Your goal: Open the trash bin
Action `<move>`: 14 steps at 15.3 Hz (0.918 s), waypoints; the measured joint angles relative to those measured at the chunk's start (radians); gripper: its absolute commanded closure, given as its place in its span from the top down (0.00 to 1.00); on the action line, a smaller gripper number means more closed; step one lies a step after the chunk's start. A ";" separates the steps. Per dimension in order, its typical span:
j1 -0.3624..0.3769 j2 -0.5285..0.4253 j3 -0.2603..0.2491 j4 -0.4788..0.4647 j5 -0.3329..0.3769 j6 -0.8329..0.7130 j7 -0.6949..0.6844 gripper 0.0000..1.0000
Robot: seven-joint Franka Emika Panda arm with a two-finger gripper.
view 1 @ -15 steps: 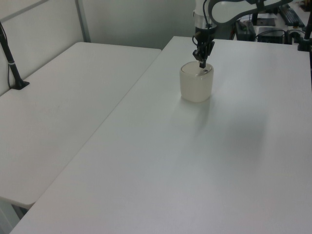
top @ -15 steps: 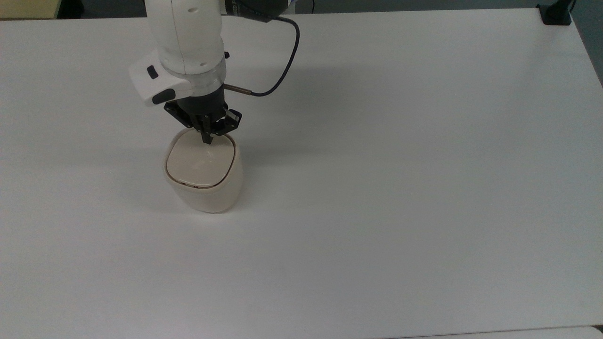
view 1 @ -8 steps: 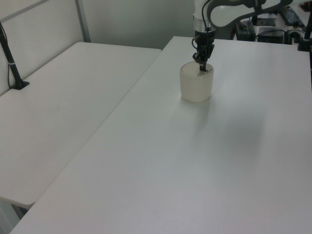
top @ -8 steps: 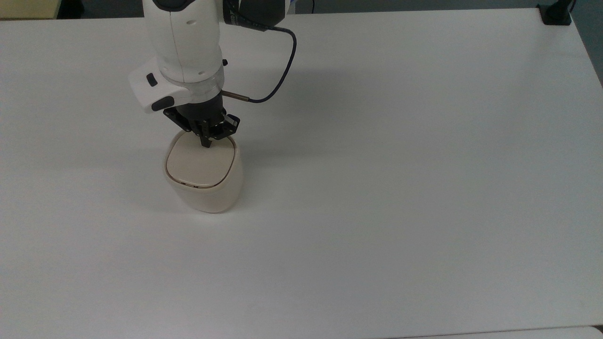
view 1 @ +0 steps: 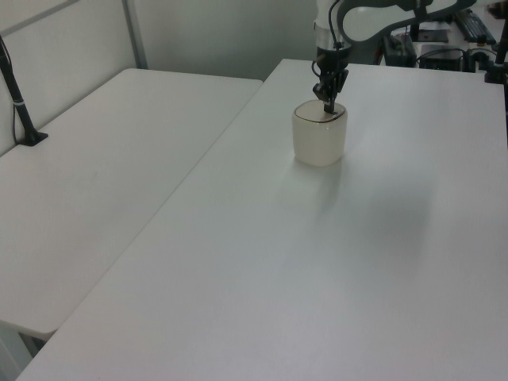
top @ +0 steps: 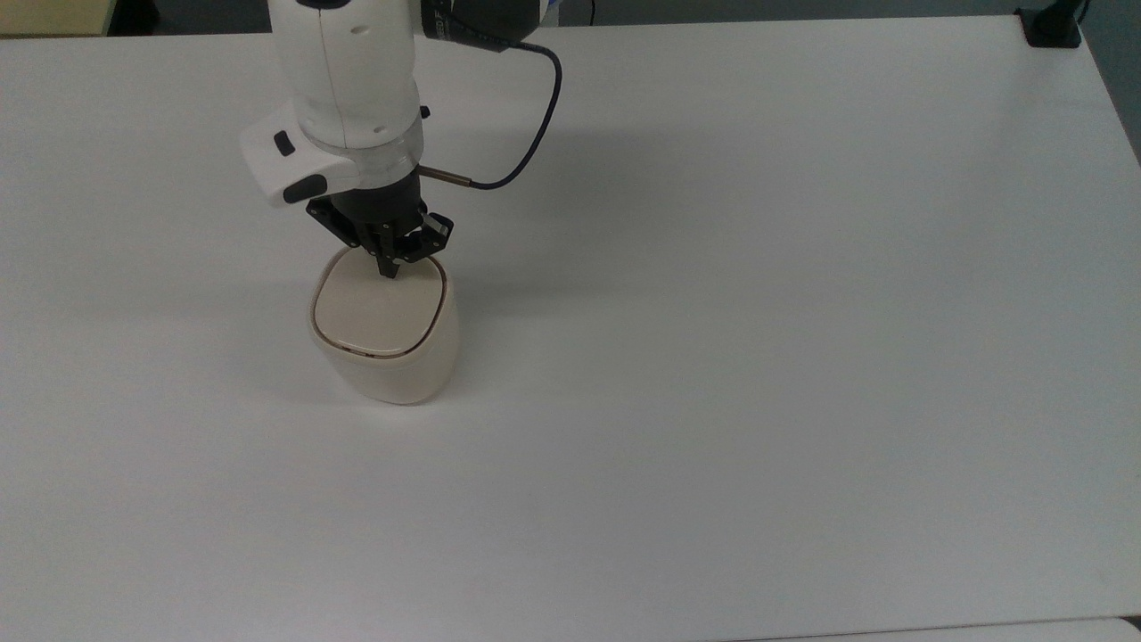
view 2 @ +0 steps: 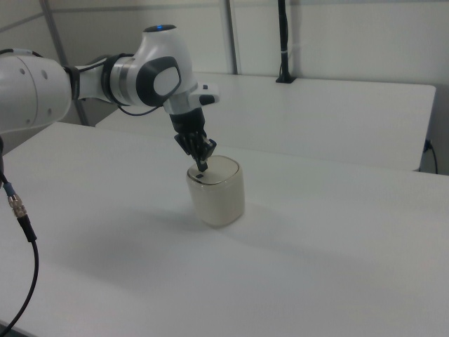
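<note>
Here our black two-finger gripper (top: 389, 267) points straight down, fingers pinched together on nothing, its tip at the far edge of the flat lid (top: 378, 308) of the small cream plastic trash bin (top: 385, 357). We judge the lid is still down. The bin stands directly beneath us, on the white desk (top: 758, 312) nearer the top view's left edge.

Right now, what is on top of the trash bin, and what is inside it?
The trash bin has its flat lid lying closed on top. The gripper, fingers together, points down at the lid's far edge in the top view. The inside is covered by the lid.
</note>
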 measured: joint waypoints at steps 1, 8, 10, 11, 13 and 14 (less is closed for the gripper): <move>0.002 -0.011 0.002 0.004 0.000 -0.007 0.000 0.00; 0.069 -0.149 0.015 0.043 -0.001 -0.227 -0.004 0.00; 0.088 -0.186 0.015 0.042 -0.008 -0.280 -0.031 0.00; 0.090 -0.204 0.015 0.040 -0.008 -0.296 -0.051 0.00; 0.090 -0.238 0.014 0.034 -0.008 -0.311 -0.079 0.01; 0.090 -0.254 0.014 0.028 -0.008 -0.314 -0.091 0.02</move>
